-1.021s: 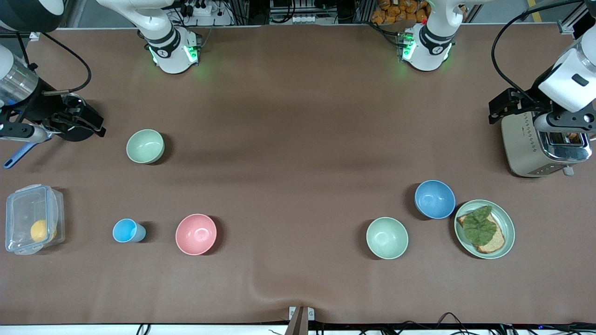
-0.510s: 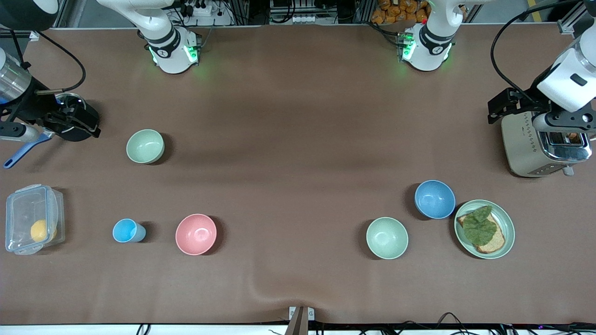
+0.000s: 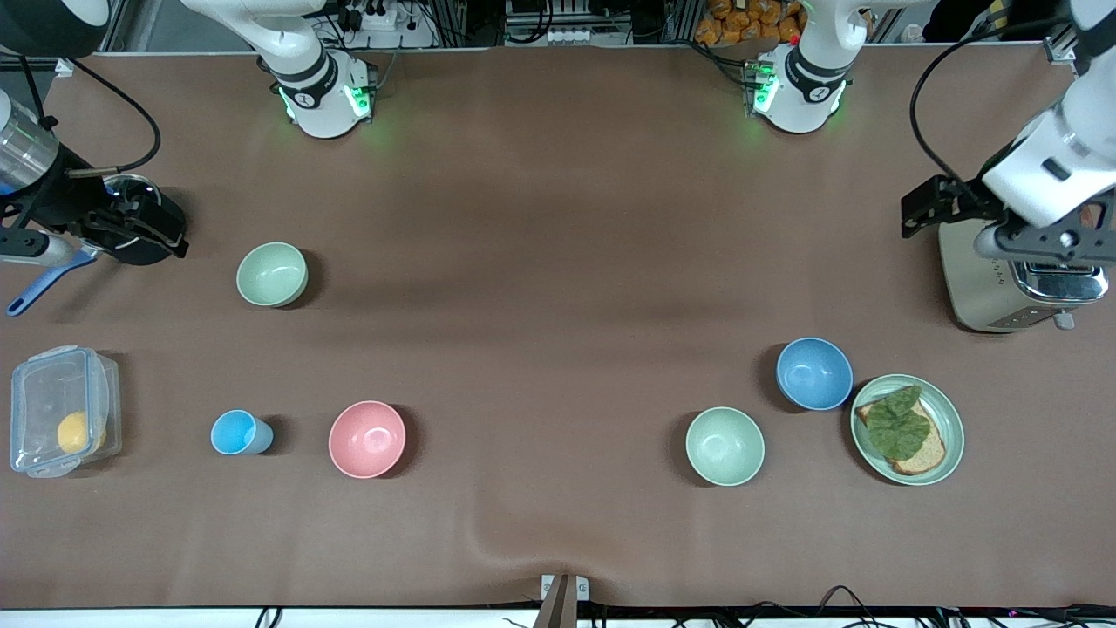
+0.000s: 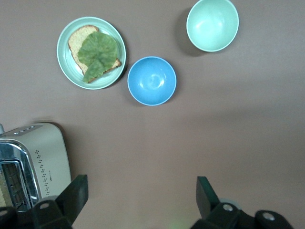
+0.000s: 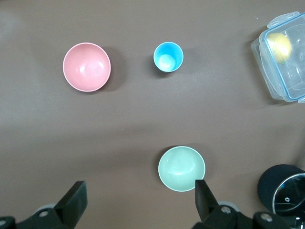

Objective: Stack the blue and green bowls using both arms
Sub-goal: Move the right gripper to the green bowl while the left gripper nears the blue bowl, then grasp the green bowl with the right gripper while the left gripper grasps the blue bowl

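The blue bowl [image 3: 814, 373] stands at the left arm's end of the table beside a plate, and also shows in the left wrist view [image 4: 152, 80]. The green bowl [image 3: 272, 274] stands at the right arm's end, and shows in the right wrist view [image 5: 181, 168] close to one fingertip. My left gripper [image 3: 1046, 240] hangs open and empty high over the toaster [image 3: 1003, 288]; its own view shows it over bare table [image 4: 141, 193]. My right gripper [image 3: 52, 244] hangs open and empty [image 5: 139, 198] high over the table's edge near a black pot [image 3: 139, 240].
A mintier green bowl [image 3: 724, 446] sits nearer the front camera than the blue bowl. A green plate [image 3: 950, 414] holds toast and a leaf. A pink bowl [image 3: 367, 439], a light-blue cup [image 3: 237, 433] and a clear lidded box [image 3: 61, 410] sit toward the right arm's end.
The left arm's hand has shifted a little toward the table's middle over the toaster. The right arm's hand drew back slightly toward the table's edge. No bowl has moved.
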Robot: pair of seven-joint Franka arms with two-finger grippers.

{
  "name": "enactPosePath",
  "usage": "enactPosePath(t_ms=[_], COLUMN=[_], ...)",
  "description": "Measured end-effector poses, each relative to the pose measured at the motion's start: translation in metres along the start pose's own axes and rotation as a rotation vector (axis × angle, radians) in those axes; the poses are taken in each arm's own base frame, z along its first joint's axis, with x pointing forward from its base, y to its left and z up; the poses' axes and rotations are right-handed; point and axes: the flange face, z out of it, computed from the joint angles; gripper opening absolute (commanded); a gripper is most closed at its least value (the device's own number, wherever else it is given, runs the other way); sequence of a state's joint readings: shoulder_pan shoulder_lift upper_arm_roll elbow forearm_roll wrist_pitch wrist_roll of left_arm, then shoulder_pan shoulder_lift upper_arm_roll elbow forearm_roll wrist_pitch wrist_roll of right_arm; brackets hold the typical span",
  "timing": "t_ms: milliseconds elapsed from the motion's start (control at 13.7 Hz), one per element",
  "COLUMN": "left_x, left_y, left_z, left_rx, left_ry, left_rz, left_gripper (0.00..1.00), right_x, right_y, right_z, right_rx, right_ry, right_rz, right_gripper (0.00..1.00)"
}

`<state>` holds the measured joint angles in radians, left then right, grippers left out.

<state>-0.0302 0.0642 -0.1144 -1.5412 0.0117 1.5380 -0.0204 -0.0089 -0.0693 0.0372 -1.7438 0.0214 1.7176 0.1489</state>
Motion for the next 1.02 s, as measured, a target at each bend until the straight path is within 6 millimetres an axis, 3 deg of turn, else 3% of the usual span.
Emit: enactPosePath(t_ms=[292, 583, 1021], left_x=[0.037, 0.082, 0.111], left_y=[-0.009, -0.020, -0.030], left_z=[0.058, 0.119, 0.185], left_rx=[-0.012, 0.026, 0.023], left_ry=[-0.074, -0.103, -0.084], left_rz=[-0.011, -0.016, -0.024], left_gripper=[1.00, 1.00, 1.00], right_x=[0.001, 0.016, 0.018], right_y=[0.001, 0.007, 0.038], right_z=[0.013, 0.057, 0.097], right_rx=[-0.006, -0.018, -0.030], right_ry=[-0.042, -0.127, -0.245], right_rz=[0.003, 0.015, 0.067], right_gripper=[1.00, 1.00, 1.00])
